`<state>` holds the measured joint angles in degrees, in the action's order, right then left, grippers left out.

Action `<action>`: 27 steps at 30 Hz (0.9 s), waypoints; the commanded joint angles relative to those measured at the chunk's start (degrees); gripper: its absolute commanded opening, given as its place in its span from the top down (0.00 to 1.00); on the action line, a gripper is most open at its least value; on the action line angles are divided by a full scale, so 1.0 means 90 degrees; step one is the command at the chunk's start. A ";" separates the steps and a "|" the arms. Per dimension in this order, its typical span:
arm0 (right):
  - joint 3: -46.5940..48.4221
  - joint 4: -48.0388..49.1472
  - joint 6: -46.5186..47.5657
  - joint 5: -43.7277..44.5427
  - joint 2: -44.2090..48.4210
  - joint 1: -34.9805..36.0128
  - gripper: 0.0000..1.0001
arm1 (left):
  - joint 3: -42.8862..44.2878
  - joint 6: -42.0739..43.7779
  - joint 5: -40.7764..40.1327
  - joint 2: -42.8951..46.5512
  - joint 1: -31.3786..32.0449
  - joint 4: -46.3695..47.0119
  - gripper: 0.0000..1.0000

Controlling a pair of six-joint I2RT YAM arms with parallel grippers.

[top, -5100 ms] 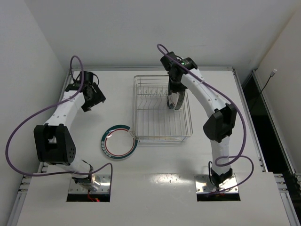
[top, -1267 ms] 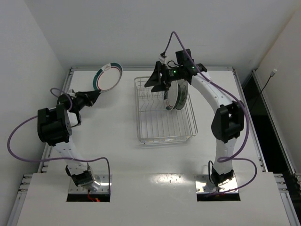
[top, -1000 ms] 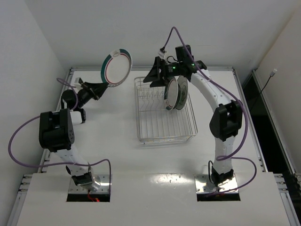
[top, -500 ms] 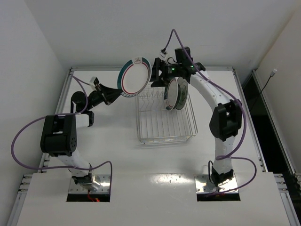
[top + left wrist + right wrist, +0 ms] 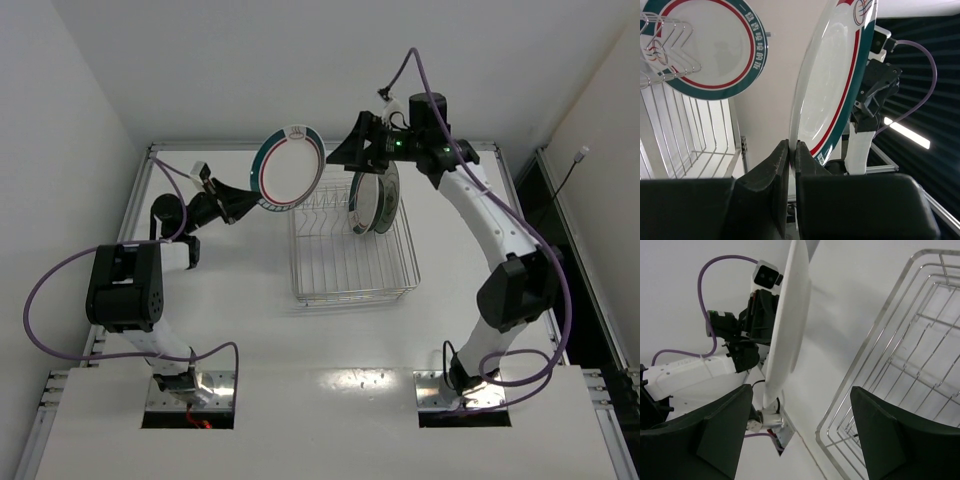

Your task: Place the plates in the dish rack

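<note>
My left gripper (image 5: 249, 203) (image 5: 792, 150) is shut on the lower rim of a white plate (image 5: 288, 168) (image 5: 835, 90) with a dark green rim and red ring. It holds the plate upright in the air just left of the dish rack's (image 5: 350, 255) (image 5: 900, 365) back corner. Other plates (image 5: 375, 197) stand upright in the rack's dividers; one green-rimmed plate (image 5: 710, 45) faces the left wrist camera. My right gripper (image 5: 342, 155) (image 5: 801, 390) hangs open and empty above the rack's back edge. Its view shows the held plate (image 5: 787, 320) edge-on.
The silver wire rack sits on the white table (image 5: 250, 330), a little right of centre. White walls close in on the left and back. The right arm's elbow (image 5: 520, 290) stands over the table's right side.
The left arm has picked the green-rimmed plate up from the table and raised it upright beside the rack's edge. The right arm has lifted off the plates in the rack and moved slightly to the left.
</note>
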<state>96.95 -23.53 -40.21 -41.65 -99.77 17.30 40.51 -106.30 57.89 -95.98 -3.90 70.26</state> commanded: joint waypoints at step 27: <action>0.0293 0.0466 -0.0201 -0.0343 -0.0780 0.0441 0.94 | 0.0771 0.1371 0.0491 0.0216 0.0687 -0.1028 1.00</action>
<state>96.60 -22.72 -41.89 -40.16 -106.91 21.04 43.20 -96.47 60.36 -95.96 0.64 61.34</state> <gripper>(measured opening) 0.124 0.035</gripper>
